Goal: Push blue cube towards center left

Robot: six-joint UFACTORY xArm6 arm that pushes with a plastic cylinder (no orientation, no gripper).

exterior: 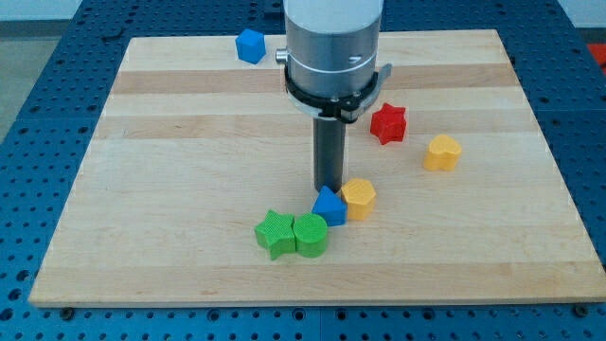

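Note:
The blue cube [250, 45] sits near the board's top edge, left of the arm's grey body. My tip [328, 188] is far below it, at the middle of the board, just above a blue triangular block [329, 206]. The tip stands well apart from the blue cube.
A yellow hexagonal block [359, 198] touches the blue triangular block on its right. A green star [275, 233] and a green round block [310, 235] lie together below left of the tip. A red star [387, 123] and a yellow heart [442, 152] lie at right. The wooden board [170, 142] has edges all round.

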